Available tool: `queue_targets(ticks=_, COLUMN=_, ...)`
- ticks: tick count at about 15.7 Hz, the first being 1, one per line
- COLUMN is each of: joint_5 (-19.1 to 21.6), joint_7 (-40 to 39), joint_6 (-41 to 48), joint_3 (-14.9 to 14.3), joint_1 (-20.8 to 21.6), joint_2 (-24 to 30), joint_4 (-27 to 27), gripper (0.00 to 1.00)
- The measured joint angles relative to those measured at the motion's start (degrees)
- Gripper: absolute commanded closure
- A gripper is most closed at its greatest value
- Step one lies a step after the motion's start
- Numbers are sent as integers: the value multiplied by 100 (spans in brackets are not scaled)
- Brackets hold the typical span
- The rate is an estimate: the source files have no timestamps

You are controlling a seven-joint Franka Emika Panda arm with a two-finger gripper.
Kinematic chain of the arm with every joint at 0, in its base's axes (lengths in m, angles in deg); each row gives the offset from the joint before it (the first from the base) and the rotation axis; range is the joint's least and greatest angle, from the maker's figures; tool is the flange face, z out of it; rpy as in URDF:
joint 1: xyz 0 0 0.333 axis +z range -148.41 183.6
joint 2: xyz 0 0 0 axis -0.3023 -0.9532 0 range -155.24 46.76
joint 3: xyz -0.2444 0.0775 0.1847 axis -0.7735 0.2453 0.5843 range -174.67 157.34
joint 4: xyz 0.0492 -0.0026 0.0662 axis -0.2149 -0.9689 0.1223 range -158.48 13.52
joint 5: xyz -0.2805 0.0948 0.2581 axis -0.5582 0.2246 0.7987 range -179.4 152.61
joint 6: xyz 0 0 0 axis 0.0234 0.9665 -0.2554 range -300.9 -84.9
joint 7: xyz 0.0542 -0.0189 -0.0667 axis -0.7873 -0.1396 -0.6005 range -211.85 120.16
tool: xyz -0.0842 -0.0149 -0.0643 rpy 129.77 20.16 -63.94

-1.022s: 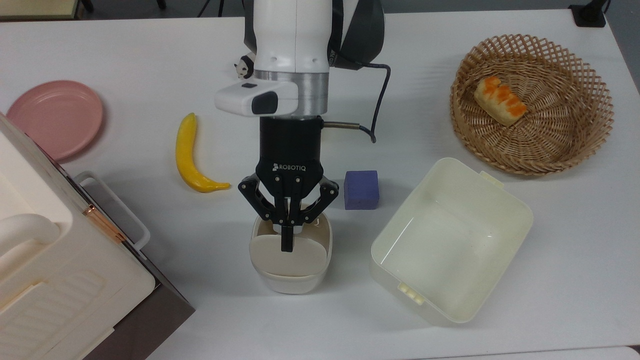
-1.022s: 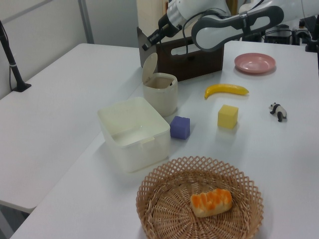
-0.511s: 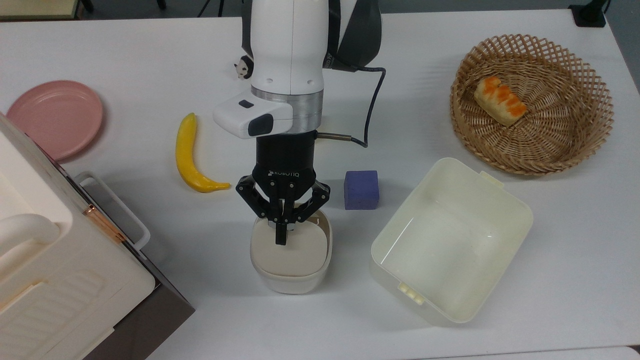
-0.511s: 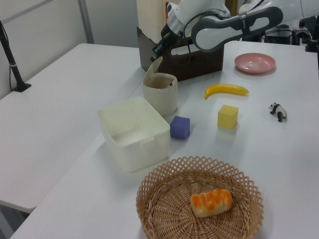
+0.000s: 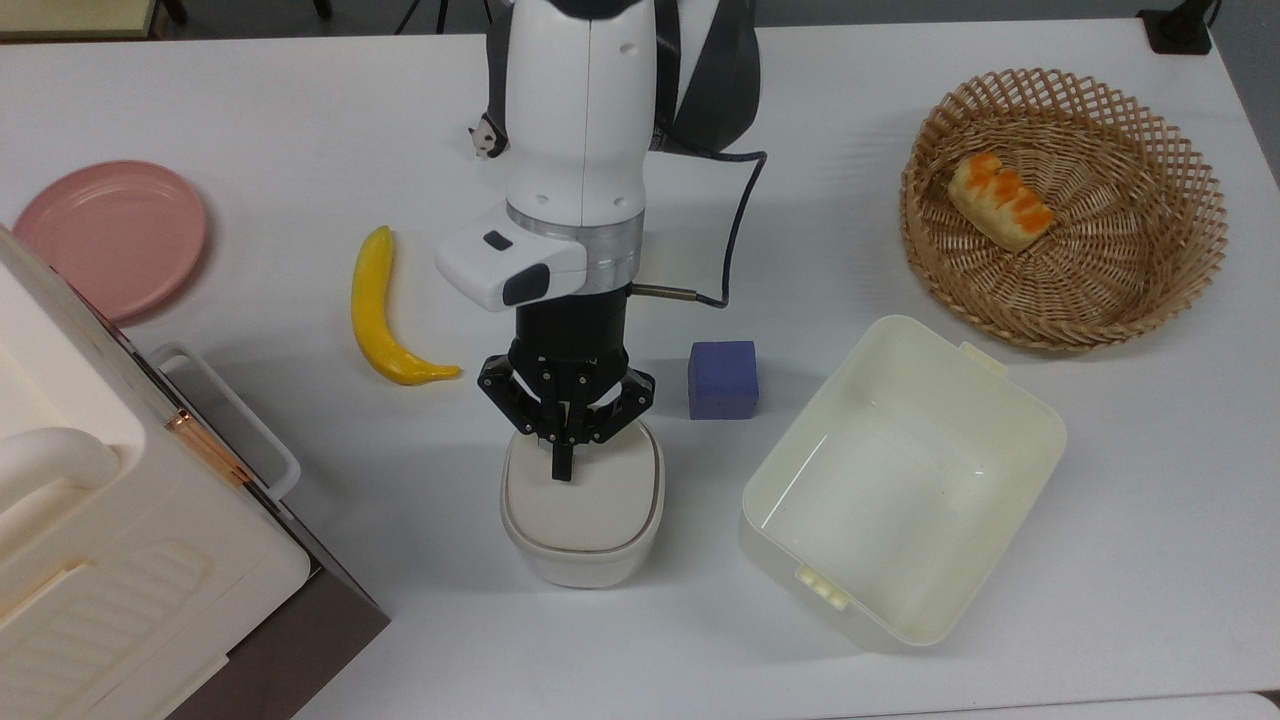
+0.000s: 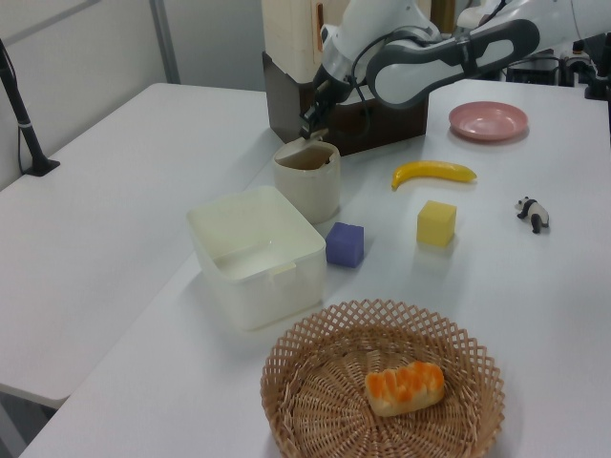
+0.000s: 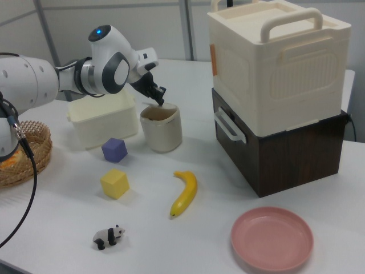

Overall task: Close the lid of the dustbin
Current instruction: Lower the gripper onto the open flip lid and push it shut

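**Lid nearly down on the desk bin**

The gripper (image 5: pixel 562 468), its fingers pressed together with nothing between them, bears with its tip on the lid (image 5: pixel 583 490) of the bin (image 5: pixel 580 560), which stands on the white desk (image 5: pixel 250 90) between a banana (image 5: pixel 383 318) and a large cream tub (image 5: pixel 900 480). In the top view the lid now covers nearly the whole opening. A second ago it stood steeply, leaving the bin's half nearest the arm open; half a second ago a narrow gap remained at the edge nearest the arm. In the left view the lid (image 6: pixel 304 153) still shows a slight upward tilt toward the left view's right, with a sliver of dark interior under it, where earlier it stood almost upright above the rim. The gripper (image 6: pixel 310 129) has dropped with it, from well above the bin to just over its top. In the right view the gripper (image 7: pixel 162 103) rests at the bin's (image 7: pixel 162 134) rim.

A purple block (image 5: pixel 722 380) sits just beside the bin on the top view's right, and it has not shifted. A yellow block (image 6: pixel 436 223), a toy panda (image 6: pixel 531 213), a pink plate (image 5: pixel 108 235) and a wicker basket (image 5: pixel 1160 270) holding a piece of bread (image 5: pixel 1002 200) lie where they did. A big white box (image 7: pixel 279 74) on a dark brown base (image 7: pixel 291 151) stands at the top view's lower left.
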Motion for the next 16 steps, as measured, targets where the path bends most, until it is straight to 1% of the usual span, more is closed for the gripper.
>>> queue_targets(ticks=5, joint_5=0, joint_7=-29, joint_6=76, joint_3=2, joint_1=20, joint_2=-35, joint_4=-178, gripper=100)
queue_targets(ticks=16, joint_5=-27, joint_7=-57, joint_6=75, joint_3=1, joint_1=42, joint_2=-56, joint_4=-196, gripper=100)
